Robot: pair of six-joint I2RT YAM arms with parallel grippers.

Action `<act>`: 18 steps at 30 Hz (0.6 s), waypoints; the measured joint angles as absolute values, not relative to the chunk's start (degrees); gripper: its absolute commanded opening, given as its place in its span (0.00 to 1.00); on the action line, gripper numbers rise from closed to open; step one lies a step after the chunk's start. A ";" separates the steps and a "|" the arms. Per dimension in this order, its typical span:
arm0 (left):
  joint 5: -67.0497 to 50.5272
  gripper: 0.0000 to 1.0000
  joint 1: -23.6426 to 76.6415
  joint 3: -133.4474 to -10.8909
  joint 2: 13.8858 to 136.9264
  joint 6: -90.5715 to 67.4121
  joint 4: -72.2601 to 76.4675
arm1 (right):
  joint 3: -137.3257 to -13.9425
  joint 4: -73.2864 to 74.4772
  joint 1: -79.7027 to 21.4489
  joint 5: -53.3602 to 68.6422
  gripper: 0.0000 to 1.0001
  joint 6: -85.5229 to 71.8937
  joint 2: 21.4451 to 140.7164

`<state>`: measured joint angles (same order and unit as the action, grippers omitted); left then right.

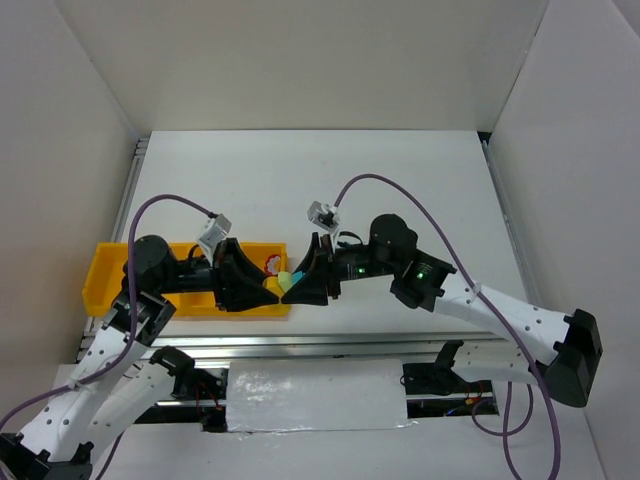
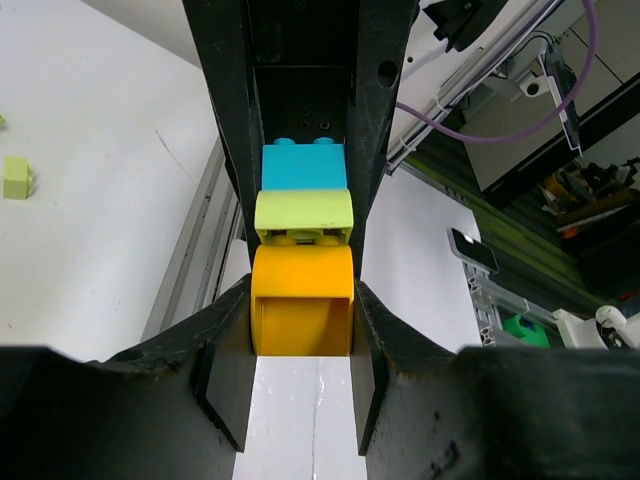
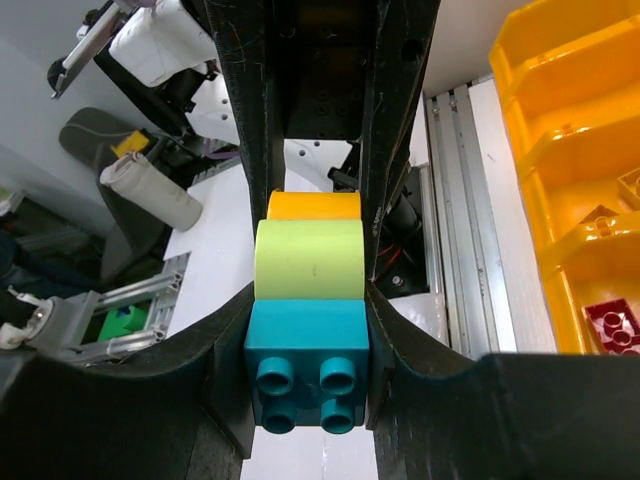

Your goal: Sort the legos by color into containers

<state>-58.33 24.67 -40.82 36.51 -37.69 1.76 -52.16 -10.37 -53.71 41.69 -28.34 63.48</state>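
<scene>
Clenched on the teal brick, the right gripper faces the left gripper, which grasps the yellow brick; light green brick between. Both arms reach nose to nose at the yellow tray, right end.

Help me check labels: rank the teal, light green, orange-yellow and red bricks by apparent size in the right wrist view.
1. Teal brick, nearest the camera.
2. Light green brick.
3. Red brick and orange-yellow brick: unsure; the latter is mostly hidden.
</scene>
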 measured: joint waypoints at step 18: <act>-1.08 0.00 24.49 -54.50 49.78 -38.76 -29.56 | -47.97 -0.80 -41.60 31.55 0.00 -24.51 57.30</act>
<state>-1.08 24.49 -54.50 49.78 -38.76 -29.56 -47.97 -0.80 -41.60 31.55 -24.51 57.30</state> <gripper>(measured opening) 0.481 0.441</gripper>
